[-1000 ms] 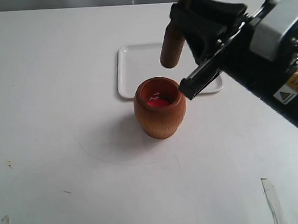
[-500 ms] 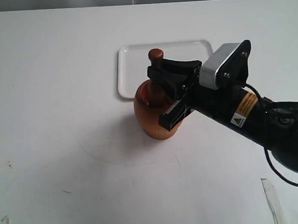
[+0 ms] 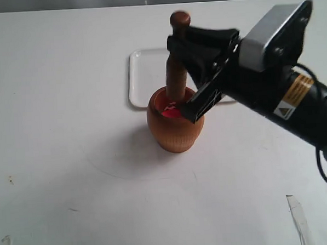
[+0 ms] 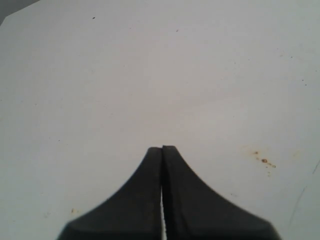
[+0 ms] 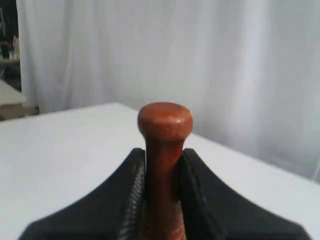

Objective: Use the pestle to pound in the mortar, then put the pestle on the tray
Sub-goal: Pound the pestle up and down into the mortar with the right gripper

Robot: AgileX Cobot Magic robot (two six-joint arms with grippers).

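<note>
- Black right gripper (image 3: pixel 181 77): jaws clamped on the shaft of the slim, dark reddish-brown turned wooden pestle (image 3: pixel 176 80), just below its small knob, which rises above the fingers (image 5: pixel 197 200).
- Pestle: roughly upright, its lower end reaching into the mouth of the barrel-shaped orange-brown wooden mortar (image 3: pixel 176 130). The red interior shows beside it; contact with the bottom cannot be told.
- Mortar: upright on the white table (image 3: pixel 61 161), just in front of the flat glossy white rectangular tray (image 3: pixel 142 74), overlapping its near rim in the exterior view.
- Black left gripper (image 4: pixel 162 152): jaws together, above white table surface marked with small brown specks (image 4: pixel 264 160).
</note>
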